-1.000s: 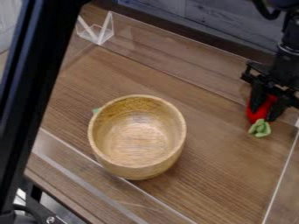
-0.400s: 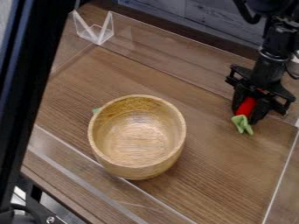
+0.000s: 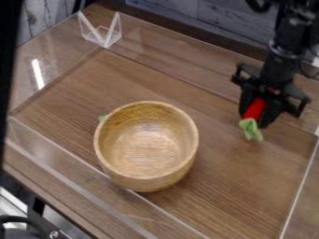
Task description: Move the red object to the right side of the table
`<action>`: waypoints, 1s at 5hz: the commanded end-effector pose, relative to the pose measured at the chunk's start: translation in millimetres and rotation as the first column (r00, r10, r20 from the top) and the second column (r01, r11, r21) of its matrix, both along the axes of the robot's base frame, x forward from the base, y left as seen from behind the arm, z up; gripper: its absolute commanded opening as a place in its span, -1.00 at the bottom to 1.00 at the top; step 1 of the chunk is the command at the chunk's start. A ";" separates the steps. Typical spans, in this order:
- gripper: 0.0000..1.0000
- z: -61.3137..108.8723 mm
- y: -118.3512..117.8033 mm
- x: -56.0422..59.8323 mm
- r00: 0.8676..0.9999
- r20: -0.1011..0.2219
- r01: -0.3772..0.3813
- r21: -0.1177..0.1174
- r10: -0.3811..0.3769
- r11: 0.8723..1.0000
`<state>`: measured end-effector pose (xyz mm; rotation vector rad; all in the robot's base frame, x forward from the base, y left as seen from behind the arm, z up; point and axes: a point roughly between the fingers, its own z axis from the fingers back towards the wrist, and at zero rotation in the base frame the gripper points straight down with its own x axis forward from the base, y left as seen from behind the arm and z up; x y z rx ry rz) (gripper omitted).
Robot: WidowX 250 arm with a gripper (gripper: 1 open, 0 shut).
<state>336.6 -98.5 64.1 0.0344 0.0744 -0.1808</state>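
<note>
Gripper [image 3: 259,105] points straight down over the right part of the table [image 3: 237,177], jaws pinched partway in on the red object [image 3: 253,114], so grasp looks done. Red body sits between the fingertips, green stem [image 3: 253,130] hangs out below, tilted toward the lower right. Whether the stem tip touches the wood or hangs just clear, cannot tell from this angle; the object looks lifted a little, judging by the gap and shadow under it. Object is well apart from the bowl [image 3: 147,145], which sits centre-left, and is near the right acrylic wall [image 3: 303,201] but not against it. Progress: pick stage complete, carry stage in hand. Object already sits in the right half of the table, so position-wise the goal is close to met. Left to do: settle on a spot on the right side, lower it onto the wood, let go, and pull the arm clear.
</note>
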 end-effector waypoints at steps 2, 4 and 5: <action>-1.00 42.2 -24.1 -46.8 0.996 0.085 0.014 -0.033 -0.011 0.999; -1.00 42.9 -30.8 -79.2 0.996 0.072 0.062 -0.039 -0.059 0.997; -1.00 35.8 -24.2 -84.4 0.997 0.069 0.025 -0.043 -0.022 0.999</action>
